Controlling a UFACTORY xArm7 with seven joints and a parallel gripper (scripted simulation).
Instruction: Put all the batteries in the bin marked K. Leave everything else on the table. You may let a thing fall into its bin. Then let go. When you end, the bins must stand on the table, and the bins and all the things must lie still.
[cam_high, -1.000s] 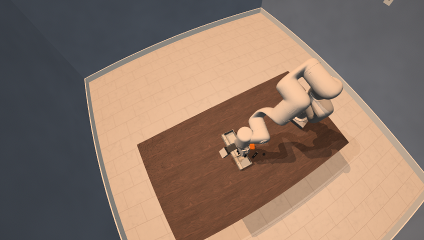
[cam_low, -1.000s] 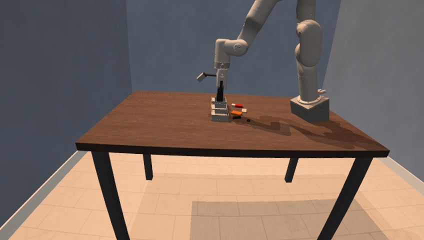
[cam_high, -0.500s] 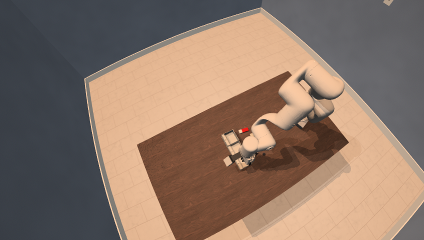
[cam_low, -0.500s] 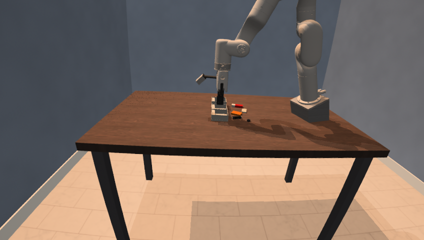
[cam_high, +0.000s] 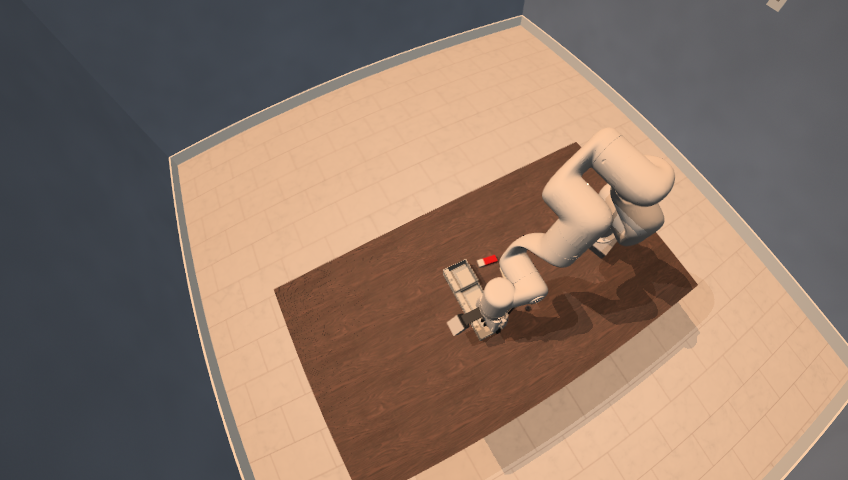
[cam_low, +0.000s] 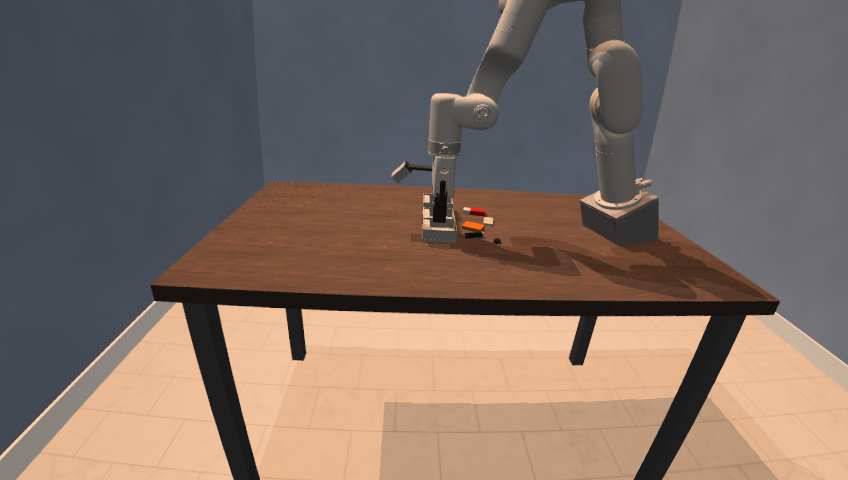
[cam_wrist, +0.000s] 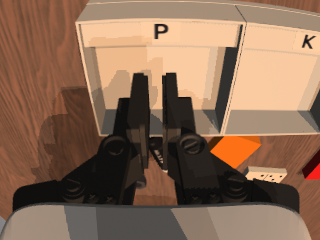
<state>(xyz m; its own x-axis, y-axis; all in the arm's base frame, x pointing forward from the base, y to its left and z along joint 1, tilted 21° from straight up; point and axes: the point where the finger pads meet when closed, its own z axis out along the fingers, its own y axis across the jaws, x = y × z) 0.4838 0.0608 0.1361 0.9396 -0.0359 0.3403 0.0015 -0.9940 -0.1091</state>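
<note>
One battery (cam_low: 472, 234), seemingly lengthwise left-right.

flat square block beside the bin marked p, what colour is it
Orange: the flat square block lies just outside the bin marked P; wrist view shows it best.

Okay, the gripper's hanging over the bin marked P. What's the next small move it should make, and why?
Probably lift clear of bin P and open up, heading for the small dark pieces on the table beside the bins. The gripper is shut on nothing, and what shows of bin K holds no battery.
</note>
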